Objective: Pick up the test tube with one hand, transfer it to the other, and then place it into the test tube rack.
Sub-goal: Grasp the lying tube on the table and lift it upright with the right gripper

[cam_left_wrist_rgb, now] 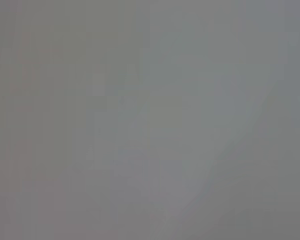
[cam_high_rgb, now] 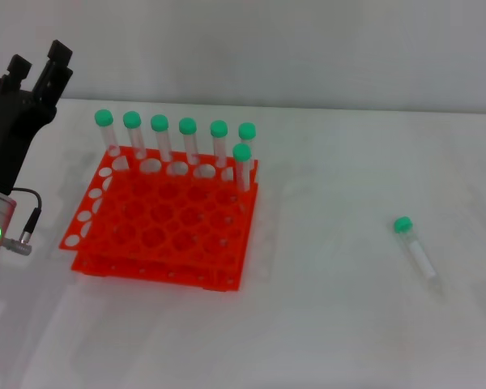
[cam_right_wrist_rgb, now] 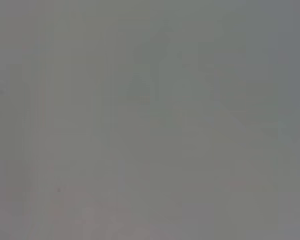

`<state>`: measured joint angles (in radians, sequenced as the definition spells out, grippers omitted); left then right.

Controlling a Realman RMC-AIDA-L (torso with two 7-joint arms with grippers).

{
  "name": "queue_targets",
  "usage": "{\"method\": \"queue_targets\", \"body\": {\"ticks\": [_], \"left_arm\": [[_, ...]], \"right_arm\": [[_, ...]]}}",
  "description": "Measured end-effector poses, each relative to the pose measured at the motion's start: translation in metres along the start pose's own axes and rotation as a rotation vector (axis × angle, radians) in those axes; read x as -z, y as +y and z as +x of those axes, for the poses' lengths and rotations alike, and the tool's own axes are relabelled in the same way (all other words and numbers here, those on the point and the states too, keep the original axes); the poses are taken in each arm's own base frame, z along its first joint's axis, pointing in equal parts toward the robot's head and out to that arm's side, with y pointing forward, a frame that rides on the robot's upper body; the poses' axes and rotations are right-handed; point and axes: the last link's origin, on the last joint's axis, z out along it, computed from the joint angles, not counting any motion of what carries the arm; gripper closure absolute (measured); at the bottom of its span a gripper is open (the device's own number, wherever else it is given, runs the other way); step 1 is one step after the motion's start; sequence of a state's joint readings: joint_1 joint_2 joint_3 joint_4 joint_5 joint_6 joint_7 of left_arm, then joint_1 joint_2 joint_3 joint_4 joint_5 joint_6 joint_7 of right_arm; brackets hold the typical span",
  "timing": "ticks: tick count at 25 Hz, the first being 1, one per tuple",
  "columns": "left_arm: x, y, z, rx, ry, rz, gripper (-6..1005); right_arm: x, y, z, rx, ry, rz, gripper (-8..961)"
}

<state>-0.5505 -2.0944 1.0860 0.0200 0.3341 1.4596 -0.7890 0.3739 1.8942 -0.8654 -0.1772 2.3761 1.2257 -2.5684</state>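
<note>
The test tube [cam_high_rgb: 414, 248] lies on its side on the white table [cam_high_rgb: 324, 324], at the right and rather near, well apart from the test tube rack [cam_high_rgb: 164, 219]. Its green cap points to the far left and its whitish lower part to the near right. Nothing touches it.

The rack stands at the left of the middle. Seven other green-capped tubes [cam_high_rgb: 186, 142] stand upright in it, six along the far row and one just in front of the right end of this row. Most holes are free.

The left gripper [cam_high_rgb: 40, 65] is raised at the far left edge, left of the rack, with its fingers pointing up and spread wide; it pinches nothing. The right gripper is not visible in any view, so I cannot tell its state.

In my judgement the picking has not begun. The tube is round and lies free, so it may roll away if a finger pushes it from one side before closing. Later, at the rack, the standing tubes may be knocked if the arm comes from the far side.

Only the head view shows the table, the rack and the tubes. Both wrist views show only a plain grey field, with nothing to recognise.
</note>
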Motion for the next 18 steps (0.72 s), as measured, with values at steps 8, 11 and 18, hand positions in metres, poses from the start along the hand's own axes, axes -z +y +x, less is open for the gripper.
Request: {"method": "queue_targets", "body": {"ticks": [8,11,18], "left_arm": [[0.008,-0.001,0.001,-0.007,0.002,-0.005,109],[0.015,-0.005,0.002,-0.006,0.003,0.014,109],[0.027,-0.012,0.008,-0.028,0.008,0.018,109]], "right_arm": [[-0.005,0.005,-0.011,0.009,-0.05,-0.01,111],[-0.004,0.008,-0.017,0.018,-0.074,-0.031,111],[-0.012,0.016,-0.037,-0.036,-0.073,-0.144,112]]}}
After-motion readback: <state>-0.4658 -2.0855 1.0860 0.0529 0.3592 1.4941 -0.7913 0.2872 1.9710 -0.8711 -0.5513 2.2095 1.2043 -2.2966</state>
